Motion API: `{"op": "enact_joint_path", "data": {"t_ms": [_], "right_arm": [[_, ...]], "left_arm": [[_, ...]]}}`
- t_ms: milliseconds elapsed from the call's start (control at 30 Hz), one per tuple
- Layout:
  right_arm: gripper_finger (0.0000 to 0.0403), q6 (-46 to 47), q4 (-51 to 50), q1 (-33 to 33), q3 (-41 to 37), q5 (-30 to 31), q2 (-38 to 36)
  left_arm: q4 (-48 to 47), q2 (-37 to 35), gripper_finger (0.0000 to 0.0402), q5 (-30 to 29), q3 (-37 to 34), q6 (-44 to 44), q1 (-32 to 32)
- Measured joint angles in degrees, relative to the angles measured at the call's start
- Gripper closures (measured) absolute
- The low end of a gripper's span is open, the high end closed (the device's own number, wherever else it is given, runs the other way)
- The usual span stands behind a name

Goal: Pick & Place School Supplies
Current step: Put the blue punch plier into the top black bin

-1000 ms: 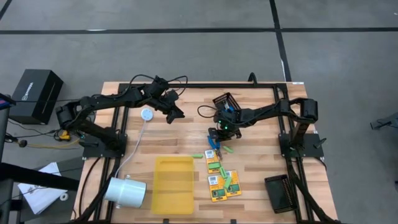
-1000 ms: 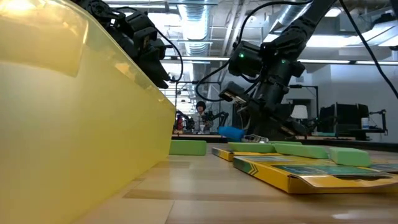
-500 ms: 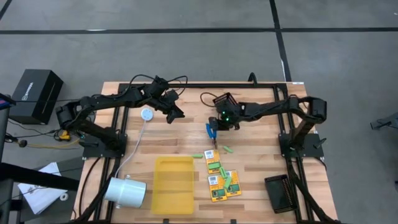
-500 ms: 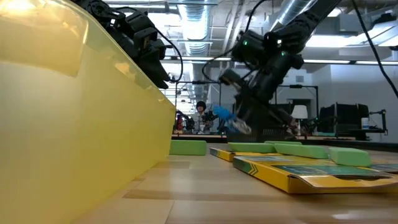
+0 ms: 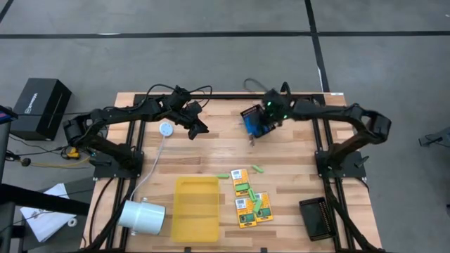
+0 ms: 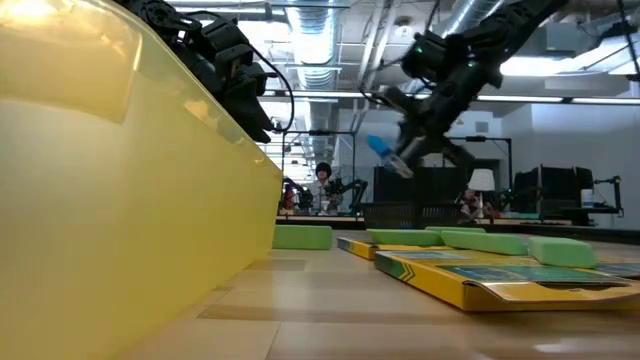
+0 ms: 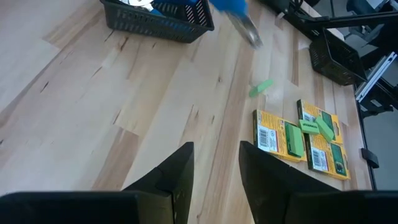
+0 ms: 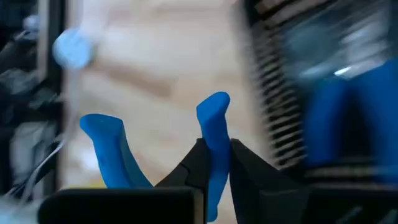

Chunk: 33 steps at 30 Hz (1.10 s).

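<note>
Pliers [image 5: 251, 126], blue handles, pinched in right claw [image 5: 254, 127], lifted off tabletop [image 5: 211, 151], hanging over the near edge of mesh basket [image 5: 256, 118] at the far-middle of the top. Right wrist view: fingers [image 8: 199, 163] closed tight on one blue handle, the other handle sticks out free beside it. Low view: pliers [image 6: 385, 155] up in the air, tilted, jaws pointing down, right claw [image 6: 415, 135] gripping from above. Left wrist view shows blue stuff already in the basket [image 7: 155, 22]; can't tell what exactly.

Rest of supplies on tabletop, near-middle: 3 crayon boxes [image 5: 249, 200] lying flat in a loose row, touching or nearly so, w/ green sticks [image 5: 259, 205] lying on the boxes. 2 more loose green sticks on bare wood, one [image 5: 223, 175] just left of the boxes, one [image 5: 257, 169] just right of them. Left wrist view: boxes [image 7: 298, 140] w/ sticks on top.

Yellow tray [image 5: 195, 209] just left of the boxes, near edge of top. 2nd black mesh tray [image 5: 316, 218] at near-right corner, well apart from everything.

Left claw [image 5: 199, 129] hovers over far-left part of tabletop, fingers [image 7: 177, 180] parted, holding nothing. White cup [image 5: 142, 215] on its side at near-left corner.
</note>
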Motion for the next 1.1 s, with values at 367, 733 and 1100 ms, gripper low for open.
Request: {"op": "enact_joint_path", "data": {"t_ms": [367, 733, 1100], "right_arm": [[0.0376, -12.3, -10.8, -11.2, 0.1, -2.7, -3.5], [0.0376, -18.2, -10.5, -12.7, 7.5, -3.4, 7.0], [0.0376, -25.4, -16.5, -15.3, 19.1, -4.5, 16.2]], "left_arm": [[0.5, 0.0, 0.0280, -0.4, 0.0, 0.0, 0.0], [0.9, 0.0, 0.0280, -0.5, 0.0, -0.5, 0.0], [0.9, 0.0, 0.0280, -0.5, 0.0, -0.5, 0.0]]}}
